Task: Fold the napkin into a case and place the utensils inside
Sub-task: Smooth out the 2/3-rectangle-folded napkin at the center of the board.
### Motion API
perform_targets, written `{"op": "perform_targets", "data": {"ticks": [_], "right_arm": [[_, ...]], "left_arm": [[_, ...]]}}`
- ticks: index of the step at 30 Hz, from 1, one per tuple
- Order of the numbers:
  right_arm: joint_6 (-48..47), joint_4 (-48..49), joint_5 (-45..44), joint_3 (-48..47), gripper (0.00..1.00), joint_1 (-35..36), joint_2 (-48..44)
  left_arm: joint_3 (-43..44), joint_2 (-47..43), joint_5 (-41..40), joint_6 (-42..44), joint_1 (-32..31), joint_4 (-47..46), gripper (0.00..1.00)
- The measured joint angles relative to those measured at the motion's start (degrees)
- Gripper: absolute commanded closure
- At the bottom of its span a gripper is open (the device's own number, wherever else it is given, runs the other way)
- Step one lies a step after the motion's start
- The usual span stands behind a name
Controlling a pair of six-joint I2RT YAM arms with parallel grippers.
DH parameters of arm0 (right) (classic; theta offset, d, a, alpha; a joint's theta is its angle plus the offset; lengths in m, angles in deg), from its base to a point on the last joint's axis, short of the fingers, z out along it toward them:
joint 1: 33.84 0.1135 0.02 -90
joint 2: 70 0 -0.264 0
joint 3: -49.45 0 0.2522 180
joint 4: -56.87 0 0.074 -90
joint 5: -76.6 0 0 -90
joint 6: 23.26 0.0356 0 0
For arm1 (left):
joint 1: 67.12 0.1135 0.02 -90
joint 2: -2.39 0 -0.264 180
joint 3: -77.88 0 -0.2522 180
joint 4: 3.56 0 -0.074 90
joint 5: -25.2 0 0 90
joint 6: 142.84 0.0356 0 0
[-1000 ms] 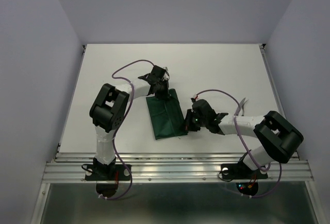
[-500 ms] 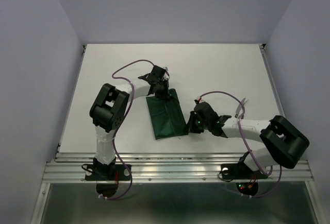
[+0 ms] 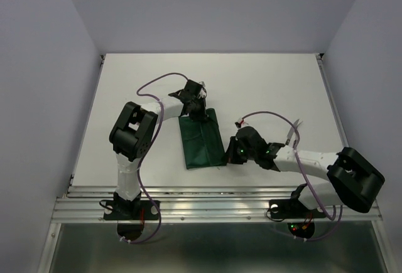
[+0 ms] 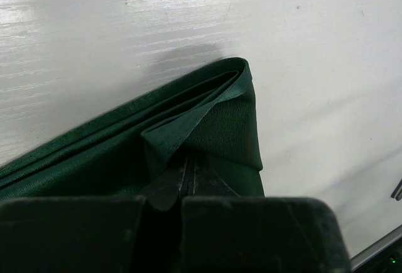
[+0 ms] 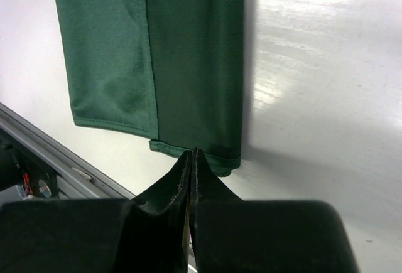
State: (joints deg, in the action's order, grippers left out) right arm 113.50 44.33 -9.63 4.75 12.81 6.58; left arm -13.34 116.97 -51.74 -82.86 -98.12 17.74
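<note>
The napkin (image 3: 201, 140) lies as a long narrow dark green strip on the white table (image 3: 144, 85), folded in layers. At its far end my left gripper (image 3: 200, 115) is shut, its tips (image 4: 190, 157) pinching a raised fold at the cloth's corner (image 4: 220, 107). My right gripper (image 3: 231, 155) is shut, its tips (image 5: 192, 154) pinching the hem of the napkin's (image 5: 188, 66) near right corner. A slim silvery strip (image 3: 293, 132) beside the right forearm may be the utensils; most of it is hidden.
The metal rail (image 3: 213, 207) runs along the table's near edge, just past the napkin's near end, and shows in the right wrist view (image 5: 56, 160). Purple cables loop over both arms. White walls enclose the table.
The right arm's elbow has swung out to the right and its wrist has turned, while its gripper stayed at the napkin's near right corner. The left arm has not moved.
</note>
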Motion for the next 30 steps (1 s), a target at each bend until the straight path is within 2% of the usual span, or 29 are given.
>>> {"op": "perform_targets", "data": {"ticks": [12,18,24,30], "right_arm": [[2.4,3.2,-0.2,1.1,0.99,2.9,5.3],[0.8,-3.4,-4.6,-0.5,0.99,2.9,1.3],[-2.1,-7.2,-9.4,-6.5,0.99,2.3,-3.7],[-5.3,-7.8,-11.6,-13.5,0.99,-2.2,-0.4]], "left_arm": [[0.0,0.0,0.0,0.0,0.0,0.0,1.00],[1.0,0.7,0.0,0.0,0.0,0.0,1.00],[2.8,1.8,0.0,0.0,0.0,0.3,1.00],[3.7,2.3,-0.3,0.6,0.0,1.1,1.00]]}}
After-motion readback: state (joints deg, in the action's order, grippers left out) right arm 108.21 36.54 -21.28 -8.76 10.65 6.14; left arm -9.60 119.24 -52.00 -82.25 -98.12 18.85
